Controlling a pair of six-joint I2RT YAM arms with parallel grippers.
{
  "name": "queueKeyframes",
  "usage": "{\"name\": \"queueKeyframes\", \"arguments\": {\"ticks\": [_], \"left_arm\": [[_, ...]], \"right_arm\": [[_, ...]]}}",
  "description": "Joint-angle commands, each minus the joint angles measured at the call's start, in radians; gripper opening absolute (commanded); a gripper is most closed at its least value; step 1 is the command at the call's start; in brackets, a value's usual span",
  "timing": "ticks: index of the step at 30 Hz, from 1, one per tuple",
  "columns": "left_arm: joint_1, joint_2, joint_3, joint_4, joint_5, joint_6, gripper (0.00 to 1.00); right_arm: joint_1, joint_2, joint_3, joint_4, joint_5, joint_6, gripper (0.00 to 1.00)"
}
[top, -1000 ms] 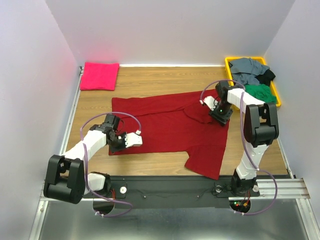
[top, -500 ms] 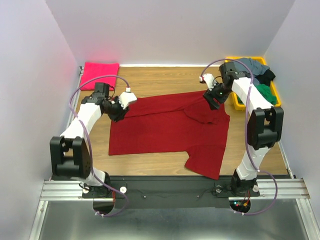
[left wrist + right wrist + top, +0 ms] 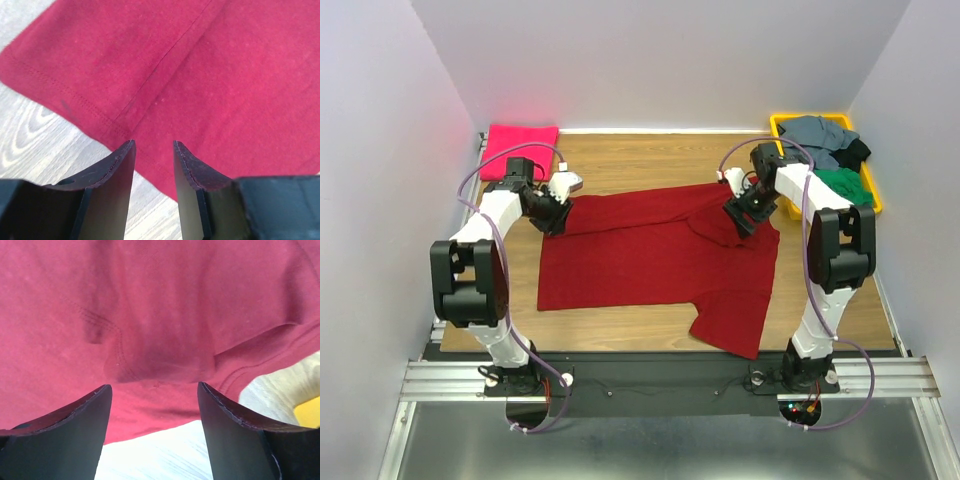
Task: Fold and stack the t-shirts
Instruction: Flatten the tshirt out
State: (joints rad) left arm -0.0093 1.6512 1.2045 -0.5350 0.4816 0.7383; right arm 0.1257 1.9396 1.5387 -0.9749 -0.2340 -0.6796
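Note:
A dark red t-shirt (image 3: 650,255) lies mid-table with its far side and far sleeve folded over onto it, one sleeve toward the near edge. A folded hot-pink t-shirt (image 3: 520,150) sits at the far left corner. My left gripper (image 3: 555,212) is at the red shirt's far left corner. In the left wrist view it (image 3: 154,145) is open over the stitched hem (image 3: 75,107), with only cloth and wood between the fingers. My right gripper (image 3: 740,215) hovers at the far right, by the collar area. In the right wrist view it (image 3: 154,387) stands wide open above rumpled red fabric (image 3: 150,315), holding nothing.
A yellow bin (image 3: 778,128) at the far right holds grey (image 3: 815,135), green (image 3: 840,185) and black (image 3: 858,150) shirts; its corner (image 3: 307,412) shows in the right wrist view. White walls close in on three sides. Bare wood (image 3: 620,330) lies along the near edge.
My left arm swung from the red shirt's near left corner to its far left corner. My right gripper went toward the back, then came slightly nearer. The shirt has barely shifted.

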Motion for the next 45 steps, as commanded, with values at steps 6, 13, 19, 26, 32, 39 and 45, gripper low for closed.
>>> {"name": "queueKeyframes", "arguments": {"ticks": [6,13,19,26,32,39,45], "left_arm": [[0.002,0.073,0.082,0.024,-0.044,0.047,0.47],[-0.009,0.128,0.136,-0.057,-0.115,0.341,0.44],[-0.012,0.154,0.155,-0.151,-0.175,0.559,0.4],[-0.023,0.203,0.175,-0.191,-0.178,0.618,0.39],[-0.038,0.231,0.162,-0.168,-0.193,0.628,0.4],[-0.047,0.251,0.155,-0.161,-0.199,0.635,0.4],[-0.047,0.266,0.142,-0.161,-0.213,0.647,0.22]], "right_arm": [[0.005,0.045,0.011,0.088,0.03,-0.006,0.39],[0.006,0.044,0.044,0.082,0.024,0.002,0.01],[0.006,0.038,0.051,0.07,0.024,0.005,0.01],[0.005,0.033,0.067,0.056,0.03,0.012,0.01],[0.005,0.035,0.08,0.045,0.038,0.014,0.0],[0.005,0.038,0.09,0.038,0.039,0.014,0.01],[0.005,0.035,0.087,0.033,0.041,0.011,0.01]]}}
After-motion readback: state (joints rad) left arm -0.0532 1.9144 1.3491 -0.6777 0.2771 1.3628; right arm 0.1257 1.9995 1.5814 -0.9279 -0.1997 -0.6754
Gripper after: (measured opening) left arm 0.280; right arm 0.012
